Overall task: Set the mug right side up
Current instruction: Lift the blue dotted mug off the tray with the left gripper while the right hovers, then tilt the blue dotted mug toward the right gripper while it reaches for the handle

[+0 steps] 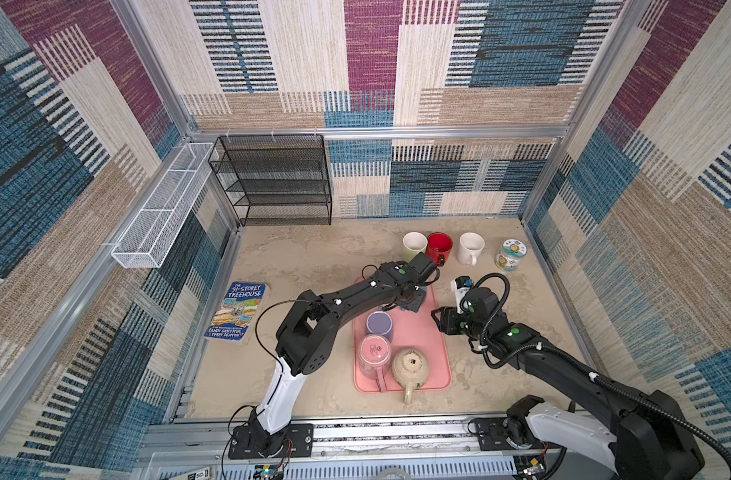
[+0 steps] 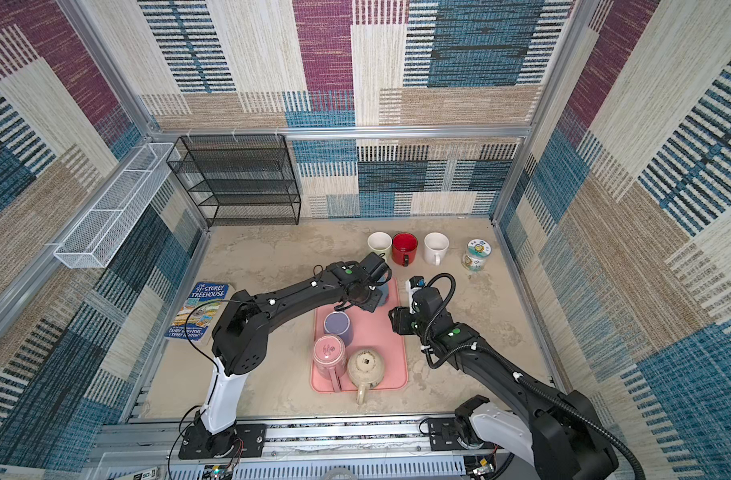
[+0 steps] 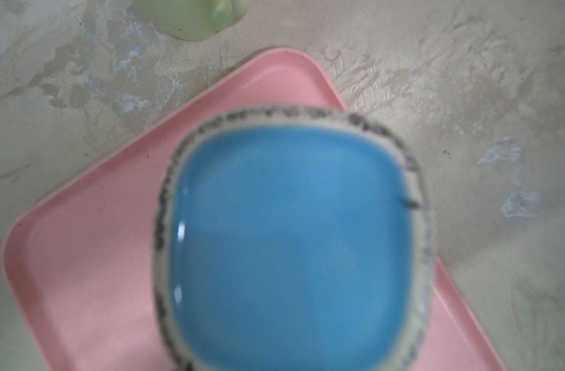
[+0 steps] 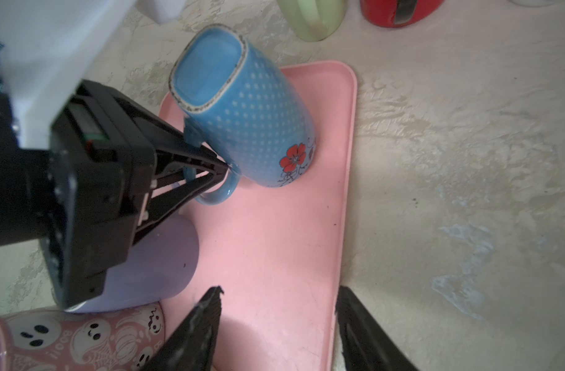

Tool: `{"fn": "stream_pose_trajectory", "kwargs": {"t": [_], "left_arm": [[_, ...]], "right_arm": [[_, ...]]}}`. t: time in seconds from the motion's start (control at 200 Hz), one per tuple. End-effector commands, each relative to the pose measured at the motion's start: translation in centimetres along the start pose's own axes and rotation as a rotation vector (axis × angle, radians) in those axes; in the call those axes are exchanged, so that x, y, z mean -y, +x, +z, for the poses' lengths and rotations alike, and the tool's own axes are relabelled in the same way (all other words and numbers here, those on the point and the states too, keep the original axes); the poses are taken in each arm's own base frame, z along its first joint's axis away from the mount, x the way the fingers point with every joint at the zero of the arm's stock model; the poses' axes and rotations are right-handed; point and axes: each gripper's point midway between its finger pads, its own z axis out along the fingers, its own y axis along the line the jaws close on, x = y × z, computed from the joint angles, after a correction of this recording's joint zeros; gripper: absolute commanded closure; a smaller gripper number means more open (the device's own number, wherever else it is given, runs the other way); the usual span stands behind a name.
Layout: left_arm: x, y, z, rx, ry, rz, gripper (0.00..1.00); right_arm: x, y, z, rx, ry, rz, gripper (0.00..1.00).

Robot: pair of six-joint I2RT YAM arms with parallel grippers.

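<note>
one arm (image 1: pixel 355 296) outstretched, left tool (image 4: pixel 224 167) gripping mug (image 4: pixel 258 122)

The left arm (image 1: pixel 355 296) stretches far forward and leans across the middle. Its left end effector (image 4: pixel 224 167) is pinched tight on the handle of the blue mug (image 4: pixel 255 122). The right arm (image 1: pixel 538 353) is bent low, and the right end effector (image 4: pixel 279 298) hangs with its fingers spread apart, holding nothing.

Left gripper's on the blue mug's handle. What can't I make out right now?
- The blue mug: mostly hidden under the left arm in both top views.
- Its base: blurred in the left wrist view, left gripper out of frame there.
- Its inside: hidden, mouth down on the pink tray.
</note>
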Motion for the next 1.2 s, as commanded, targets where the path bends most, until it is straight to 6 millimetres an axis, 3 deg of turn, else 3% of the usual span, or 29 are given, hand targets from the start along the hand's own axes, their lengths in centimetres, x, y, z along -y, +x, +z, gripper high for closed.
{"fn": "stream_pose_trajectory", "kwargs": {"t": [0.0,0.341,0.586,0.871,1.192], "left_arm": [[0.2,-1.2,-1.2,0.052,0.054,-0.001,1.00],[-1.2,-2.1,-4.3,0.146,0.205,-0.102,1.00],[-2.7,-2.8,-7.3,0.256,0.334,-0.195,1.00],[-4.8,-3.5,-11.7,0.427,0.494,-0.329,1.00],[-5.2,-3.6,-17.8,0.598,0.701,-0.394,1.00]], "right_arm": [[-1.1,-1.2,-0.3,0.041,-0.047,-0.006,0.40],[-2.6,-1.3,-0.8,0.051,-0.134,-0.028,0.39],[-5.0,-1.4,-1.5,0.078,-0.279,-0.046,0.36],[-8.4,-2.3,-4.0,0.159,-0.571,-0.019,0.30],[-11.0,-4.2,-6.5,0.205,-0.853,0.034,0.29]]}}
